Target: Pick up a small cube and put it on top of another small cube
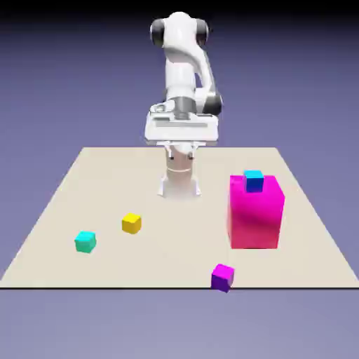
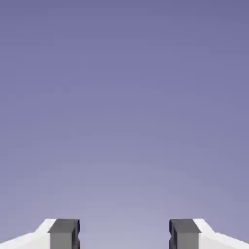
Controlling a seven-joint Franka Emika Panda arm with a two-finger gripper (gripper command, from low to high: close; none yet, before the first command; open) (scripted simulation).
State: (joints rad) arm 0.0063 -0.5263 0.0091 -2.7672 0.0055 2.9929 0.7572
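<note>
Exterior view: small magenta-purple cube [image 1: 222,278] at table [image 1: 105,182] near edge; claw [image 2: 124,236] spread, empty.

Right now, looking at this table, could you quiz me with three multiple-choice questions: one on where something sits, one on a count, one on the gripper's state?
1. Where is the blue cube?
A. On the big magenta block
B. Beside the yellow cube
C. In the gripper

2. How many small cubes are there?
A. Two
B. Four
C. Six

3. What state is the gripper in?
A. Shut on the purple cube
B. Shut on nothing
C. Open and empty

Answers:
1. A: the exterior view shows it resting on the block's top.
2. B: blue, yellow, teal and purple.
3. C: the hand view shows both fingertips apart with only backdrop between them.
</note>
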